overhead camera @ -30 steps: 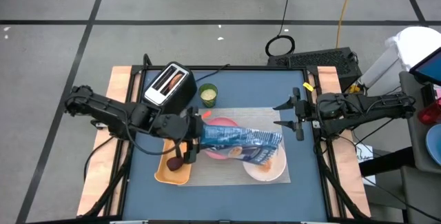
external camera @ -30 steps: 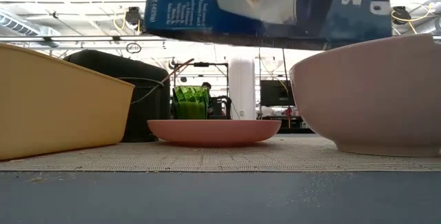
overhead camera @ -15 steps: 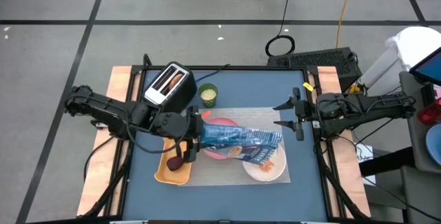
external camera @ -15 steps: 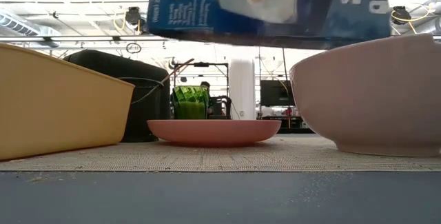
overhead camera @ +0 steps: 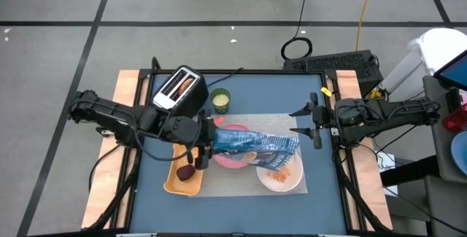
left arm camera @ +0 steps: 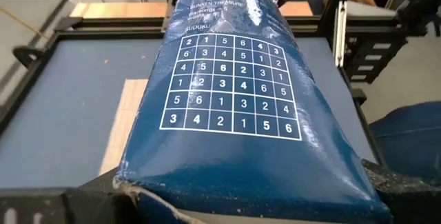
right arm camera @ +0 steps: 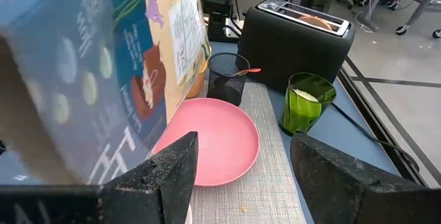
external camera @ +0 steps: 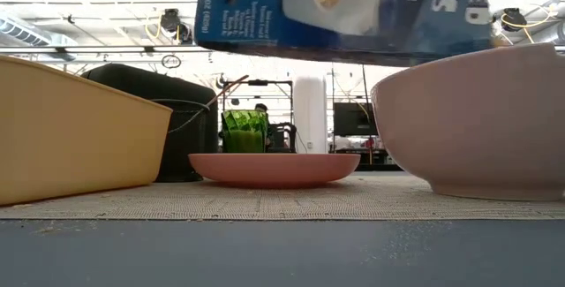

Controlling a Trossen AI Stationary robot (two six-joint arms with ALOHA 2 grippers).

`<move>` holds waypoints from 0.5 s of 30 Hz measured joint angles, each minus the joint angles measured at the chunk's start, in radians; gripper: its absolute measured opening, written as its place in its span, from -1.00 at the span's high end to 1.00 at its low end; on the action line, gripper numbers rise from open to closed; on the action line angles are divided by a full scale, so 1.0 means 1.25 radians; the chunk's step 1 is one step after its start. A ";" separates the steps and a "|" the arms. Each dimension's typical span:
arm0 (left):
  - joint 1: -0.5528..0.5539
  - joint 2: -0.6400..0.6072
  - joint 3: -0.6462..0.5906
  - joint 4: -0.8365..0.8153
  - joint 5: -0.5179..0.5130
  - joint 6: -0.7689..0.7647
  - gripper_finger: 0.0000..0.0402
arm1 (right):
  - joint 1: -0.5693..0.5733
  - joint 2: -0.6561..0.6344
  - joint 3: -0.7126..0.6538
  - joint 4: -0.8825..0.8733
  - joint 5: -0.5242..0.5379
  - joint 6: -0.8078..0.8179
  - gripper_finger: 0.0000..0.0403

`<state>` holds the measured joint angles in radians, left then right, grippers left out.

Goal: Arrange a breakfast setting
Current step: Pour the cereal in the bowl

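The white bowl (overhead camera: 280, 171) sits on the grey mat (overhead camera: 248, 186) at about 5 o'clock of the tabletop (overhead camera: 248, 91), and it now shows more tan cereal (overhead camera: 277, 172) than a second ago: the blue cereal bag (overhead camera: 252, 146) has stayed about where it was, pouring fresh flakes into the bowl. That suggests the pour is just begun and the bowl still mostly empty, while the rest of the setting is not yet arranged. The left pincer (overhead camera: 198, 135) grasps the bag by its bottom end, holding it roughly level with its mouth over the bowl's near rim; the bowl lies at 4 o'clock from that pincer, apart from it by the bag's length. The pink plate (overhead camera: 232, 144) rests bare beneath the bag, at 10 o'clock from the bowl. The dark-red fruit (overhead camera: 185, 171) is in the yellow tray (overhead camera: 182, 186). The right pincer (overhead camera: 316, 126) waits released at 3 o'clock, holding nothing
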<state>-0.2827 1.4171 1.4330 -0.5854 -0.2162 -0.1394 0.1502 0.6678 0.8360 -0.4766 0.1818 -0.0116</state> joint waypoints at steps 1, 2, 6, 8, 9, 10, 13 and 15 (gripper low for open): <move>0.005 -0.001 0.000 -0.007 -0.004 -0.002 -0.31 | 0.000 0.000 0.000 0.000 0.000 0.000 -0.10; 0.009 0.000 0.000 -0.009 0.001 -0.008 -0.31 | 0.000 0.000 0.000 0.000 0.000 0.000 -0.10; 0.013 0.003 -0.001 -0.004 0.019 0.011 -0.31 | 0.000 0.000 0.000 0.000 0.000 0.000 -0.10; 0.016 0.000 -0.001 -0.022 0.008 -0.004 -0.31 | 0.000 0.000 0.000 0.000 0.000 0.000 -0.10; 0.017 0.001 -0.001 -0.021 0.013 -0.015 -0.31 | 0.000 0.000 0.000 0.000 0.000 0.000 -0.10; 0.018 0.002 -0.001 -0.014 0.022 -0.018 -0.31 | 0.000 0.000 0.000 0.000 0.000 0.000 -0.10; 0.018 0.001 -0.001 -0.014 0.023 0.000 -0.31 | 0.000 0.000 0.000 0.000 0.000 0.000 -0.10; 0.022 0.001 -0.001 -0.018 0.016 -0.018 -0.31 | 0.000 0.000 0.000 0.000 0.000 0.000 -0.10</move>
<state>-0.2558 1.4182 1.4322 -0.6078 -0.1966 -0.1624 0.1505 0.6678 0.8360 -0.4767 0.1818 -0.0116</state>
